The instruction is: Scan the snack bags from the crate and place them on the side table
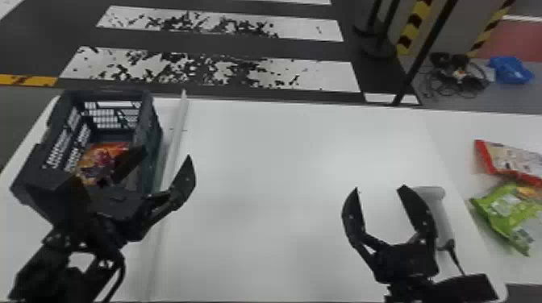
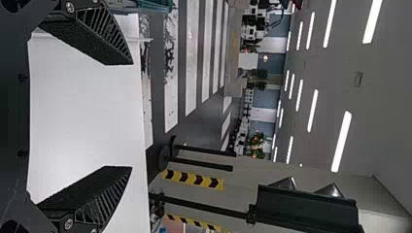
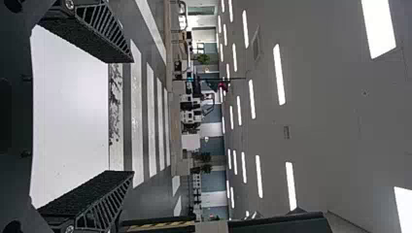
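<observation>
Where the crate (image 1: 150,121) stands, tabletop's (image 1: 262,161) left edge: orange bag (image 1: 107,153)
Side table (image 1: 451,129), left edge: green bag (image 1: 504,209), red-white bag (image 1: 512,161)
Left gripper (image 1: 166,153), right gripper (image 1: 380,187): apart

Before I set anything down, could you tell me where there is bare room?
The widest bare patch is the middle of the white table, between the pale strip and scanner. Crowded: the crate by the left gripper, the scanner by the right gripper, the side table around the red bag and green bag.
</observation>
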